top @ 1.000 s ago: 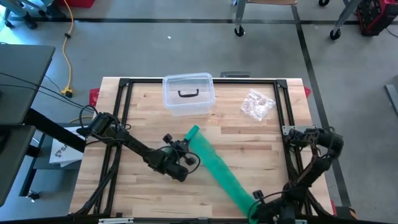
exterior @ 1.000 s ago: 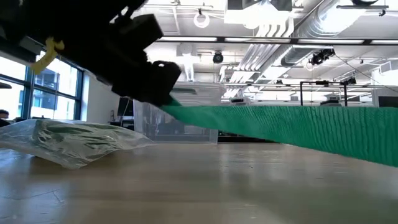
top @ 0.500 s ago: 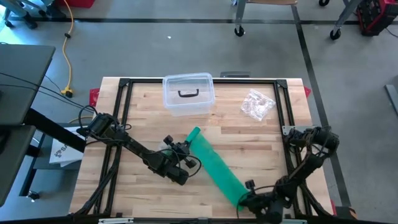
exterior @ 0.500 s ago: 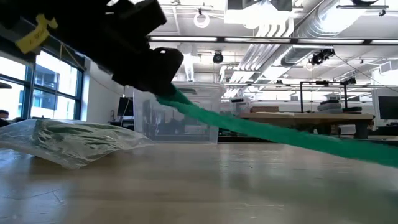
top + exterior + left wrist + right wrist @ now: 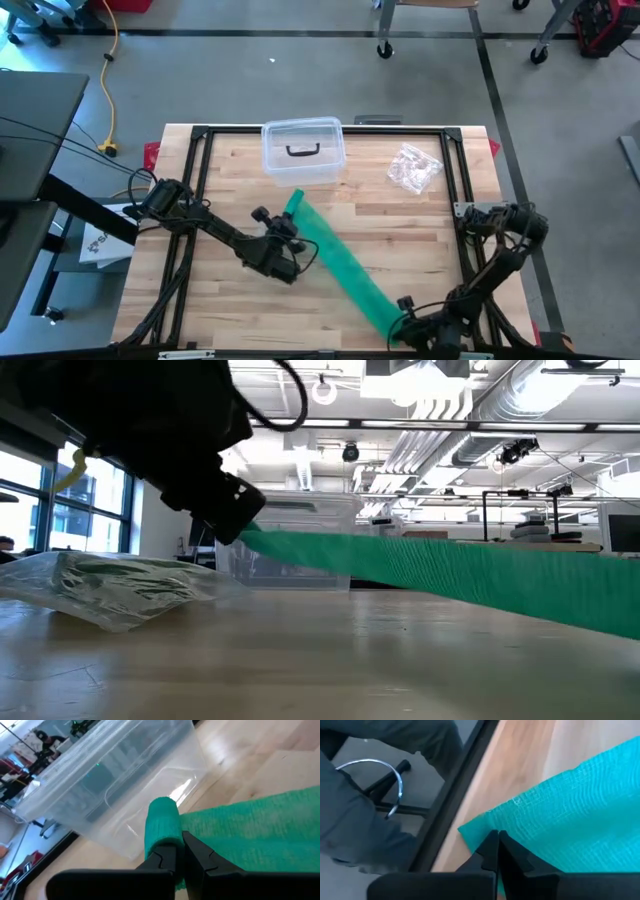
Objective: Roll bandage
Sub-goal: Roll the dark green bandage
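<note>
A green bandage (image 5: 340, 258) stretches slantwise from the table's middle to its near right edge. Most of it is held above the wood, as the low view (image 5: 450, 568) shows. Its far end is a small roll (image 5: 162, 822). My left gripper (image 5: 289, 224) is shut on that rolled end, just in front of the clear box. My right gripper (image 5: 402, 322) is shut on the bandage's flat near end at the table's near right edge. My left gripper pinches the rolled end (image 5: 165, 840) between its two fingers, which come at it from the table's near left side. The roll is lifted clear of the table, and the strip (image 5: 260, 832) runs away from it, spread flat. My right gripper pinches the bandage's free end at its edge, near one corner (image 5: 487, 827), between its two fingers. The end is held down at the wood. The strip (image 5: 580, 810) runs away from the fingers without sagging.
A clear lidded plastic box (image 5: 302, 150) stands at the far middle, close behind the roll, and shows in the left wrist view (image 5: 110, 785). A crumpled clear plastic bag (image 5: 415, 168) lies at the far right. A black frame (image 5: 195, 180) edges the table.
My left gripper has carried the rolled end toward the table's far left, closer to the clear box. The strip turned narrow in the low view, then broad again. My right gripper has shifted a little toward the table's left, still shut on the free end.
</note>
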Robot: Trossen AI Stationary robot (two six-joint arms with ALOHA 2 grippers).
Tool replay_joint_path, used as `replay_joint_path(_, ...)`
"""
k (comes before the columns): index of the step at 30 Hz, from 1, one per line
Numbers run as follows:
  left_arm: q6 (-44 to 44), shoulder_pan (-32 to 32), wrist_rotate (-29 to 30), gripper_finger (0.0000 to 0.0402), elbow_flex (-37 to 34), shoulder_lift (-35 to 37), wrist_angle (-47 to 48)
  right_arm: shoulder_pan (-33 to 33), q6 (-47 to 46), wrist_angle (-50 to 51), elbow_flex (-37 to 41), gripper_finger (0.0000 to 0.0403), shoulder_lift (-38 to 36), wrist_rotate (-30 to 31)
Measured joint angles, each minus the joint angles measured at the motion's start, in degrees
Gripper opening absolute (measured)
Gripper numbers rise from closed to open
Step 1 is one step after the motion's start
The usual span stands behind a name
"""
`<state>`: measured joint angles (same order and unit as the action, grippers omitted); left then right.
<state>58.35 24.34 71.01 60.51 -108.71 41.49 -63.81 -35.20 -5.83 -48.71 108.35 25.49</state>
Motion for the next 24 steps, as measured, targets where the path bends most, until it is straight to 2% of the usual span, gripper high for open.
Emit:
replay_joint_path(4, 1.0, 1.4, -0.5, 0.0005, 0.0, 0.0, 0.3, -2.4, -2.5, 0.0, 0.0, 0.0000, 0.3, 2.2)
replay_joint_path(9, -2.0, 4.2, -1.3, 0.0005, 0.0, 0.0, -6.1, -3.0, -0.1, -1.8, 0.0, 0.0000, 0.2, 7.8)
replay_joint_path(12, -6.7, 5.5, -2.1, 0.0005, 0.0, 0.0, -12.6, -1.6, 2.4, -3.2, 0.0, 0.0000, 0.0, 10.4)
replay_joint_path(17, -15.1, 6.7, -3.9, 0.0005, 0.0, 0.0, -22.7, 0.8, 8.2, -5.8, 0.0, 0.0000, 0.0, 11.0)
replay_joint_path(24, -23.0, 6.9, -4.4, 0.0005, 1.4, 0.0, -30.0, 6.1, 8.3, -6.0, 0.0, 0.0000, 0.0, 12.2)
